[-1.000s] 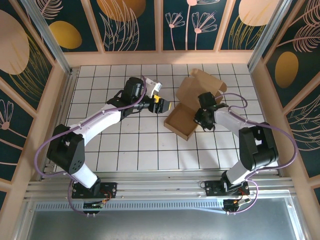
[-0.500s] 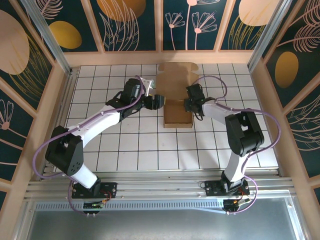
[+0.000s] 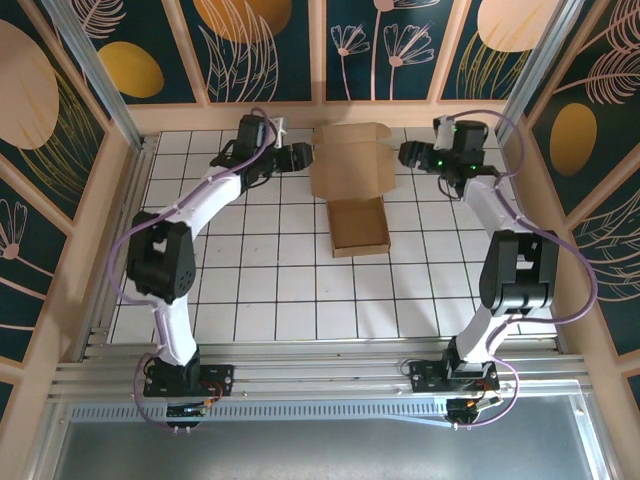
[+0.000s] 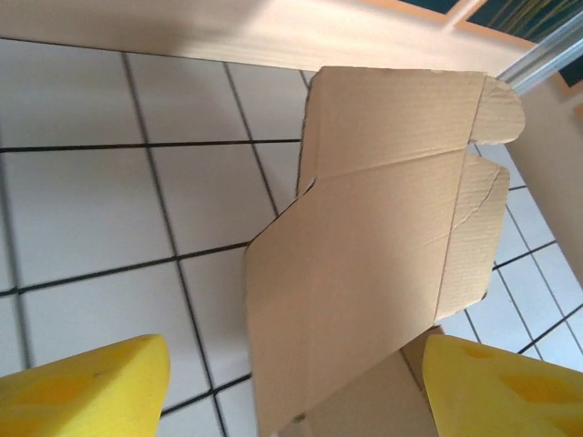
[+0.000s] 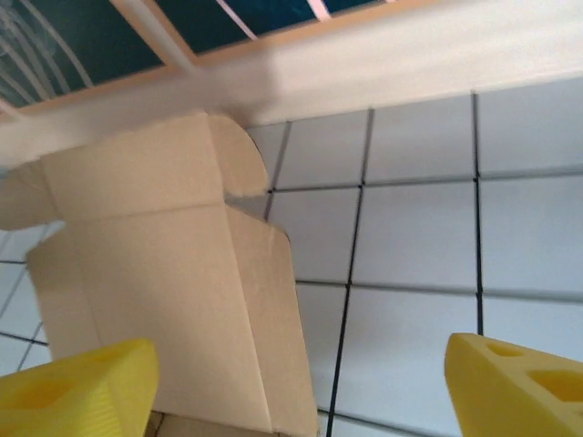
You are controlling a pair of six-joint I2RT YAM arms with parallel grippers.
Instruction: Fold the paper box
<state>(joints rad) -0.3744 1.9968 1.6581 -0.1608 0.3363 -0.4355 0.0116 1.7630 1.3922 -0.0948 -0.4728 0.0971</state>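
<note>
The paper box (image 3: 358,225) is set toward 12 o'clock from the middle of the tiled surface (image 3: 250,280). Its tray is already formed, with walls raised on all sides. The lid (image 3: 350,160) is thrown open at the tray's 12 o'clock side, against the back rail. The left claw (image 3: 303,157) is held just beside the lid at its 9 o'clock edge, and the right claw (image 3: 408,155) near its 3 o'clock edge. Both claws are spread wide and nothing is gripped. In the wrist views the yellow fingers (image 4: 82,387) (image 5: 515,382) are seen well apart, with the cardboard lying beyond them.

The step in hand is judged to be the closing of the lid. It is best done with the lid taken at both side edges at once, so that the hinge crease is bent evenly and the panel is not skewed. The lid is then to be swung toward 6 o'clock over the tray. The tuck flap (image 4: 401,118) at its free edge should be bent first, so that it can be slid inside the front wall rather than crushed on top of it. The light tray may be pushed along the tiles, so it should be steadied.

Counted: one paper box, with one tray and one lid; two claws; two yellow fingers on each.
</note>
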